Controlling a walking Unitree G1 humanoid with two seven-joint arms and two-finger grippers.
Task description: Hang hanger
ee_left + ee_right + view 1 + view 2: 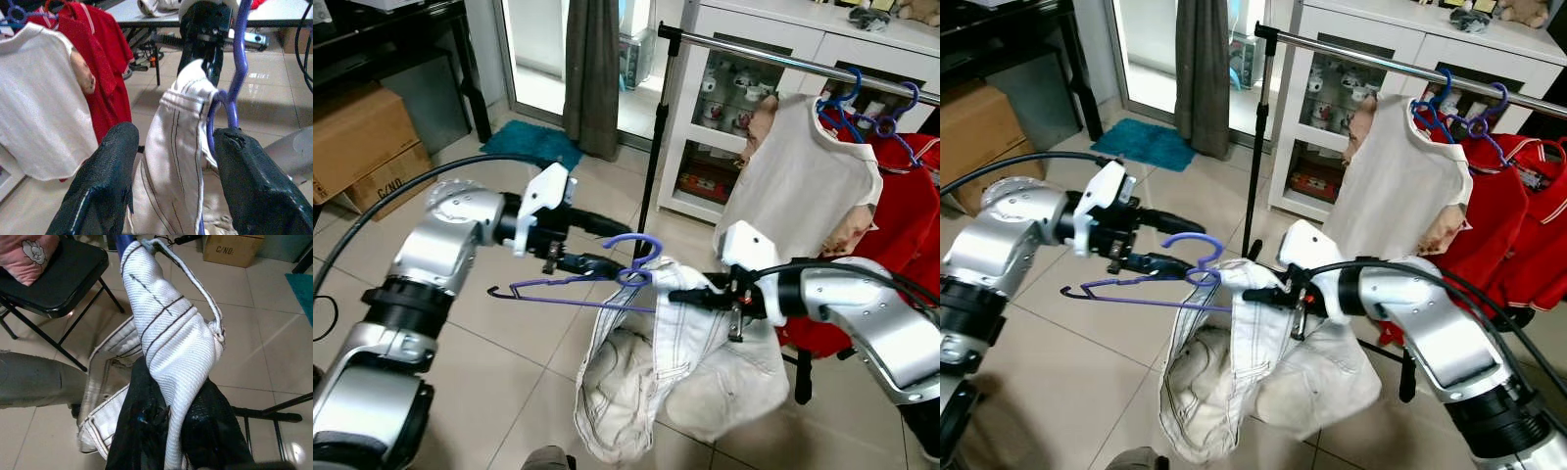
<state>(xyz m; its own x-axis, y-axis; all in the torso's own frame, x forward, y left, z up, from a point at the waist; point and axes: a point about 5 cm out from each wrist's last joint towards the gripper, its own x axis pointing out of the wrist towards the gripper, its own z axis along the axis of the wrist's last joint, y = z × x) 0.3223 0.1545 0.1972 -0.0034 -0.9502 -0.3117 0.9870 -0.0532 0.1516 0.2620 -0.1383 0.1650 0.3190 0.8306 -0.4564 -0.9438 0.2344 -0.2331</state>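
Observation:
A purple wire hanger [570,286] hangs level in front of me, its hook [641,245] by my left gripper [624,250]. That gripper is open; in the left wrist view the purple wire [238,63] rests against one finger [244,176]. A white garment with dark stitching [685,362] droops from the hanger's right end. My right gripper [677,296] is shut on its waistband [166,328]. The metal clothes rail [754,49] runs behind, to the upper right.
A white shirt [798,176] and red garments [901,196] hang from the rail on blue hangers [847,98]. The rack's upright pole [656,147] stands just behind the hanger. Cardboard boxes [357,137], a teal mat [530,145], a white cabinet [773,29], a black chair [54,279].

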